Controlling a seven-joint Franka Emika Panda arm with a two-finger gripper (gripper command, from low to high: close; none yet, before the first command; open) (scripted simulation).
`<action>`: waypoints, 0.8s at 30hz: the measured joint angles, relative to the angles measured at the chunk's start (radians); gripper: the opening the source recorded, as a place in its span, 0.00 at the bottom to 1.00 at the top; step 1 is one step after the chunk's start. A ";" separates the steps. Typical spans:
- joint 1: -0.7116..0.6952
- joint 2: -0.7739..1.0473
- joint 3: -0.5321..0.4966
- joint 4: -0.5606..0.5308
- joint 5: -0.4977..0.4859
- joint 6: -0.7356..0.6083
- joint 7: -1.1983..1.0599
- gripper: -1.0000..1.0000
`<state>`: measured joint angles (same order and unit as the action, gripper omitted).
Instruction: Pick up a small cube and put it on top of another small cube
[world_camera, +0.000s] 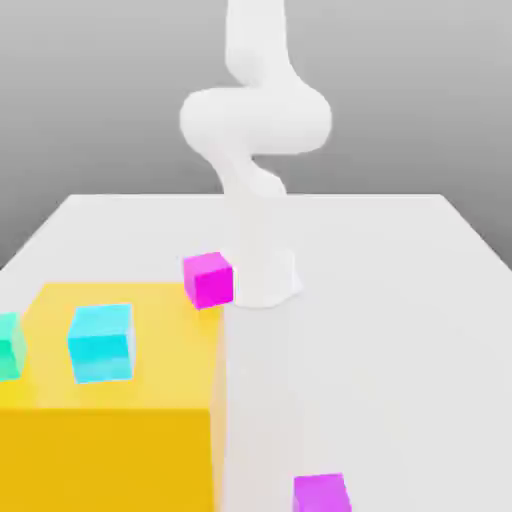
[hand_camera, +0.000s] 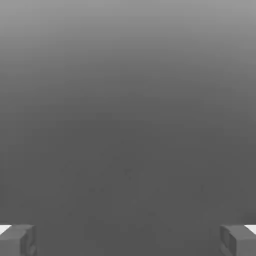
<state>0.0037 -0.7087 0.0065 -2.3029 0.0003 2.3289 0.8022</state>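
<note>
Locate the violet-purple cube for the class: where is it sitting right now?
In the exterior view, the violet-purple cube sits at the bottom edge on the white table, right of the yellow block.

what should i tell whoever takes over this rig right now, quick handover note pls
Claw: open wide, holding nothing.
Violet-purple cube: on the white table, at the exterior view's bottom edge, untouched.
Hot-pink cube: on the table beside the arm's base, at the far corner of the yellow block.
Cyan cube: sits on the yellow block, not part of the job.
Done: nothing yet.
Left: grasp the violet-purple cube, lift it, set it on the hot-pink cube, release.
</note>
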 joint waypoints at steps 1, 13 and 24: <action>0.001 0.039 0.003 -0.001 0.000 0.012 0.001 0.50; 0.018 0.477 0.040 -0.015 -0.009 0.151 0.019 0.50; 0.052 0.876 0.056 -0.028 -0.035 0.277 0.048 0.50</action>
<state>0.0555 0.1678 0.0628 -2.3309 -0.0343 2.6058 0.8503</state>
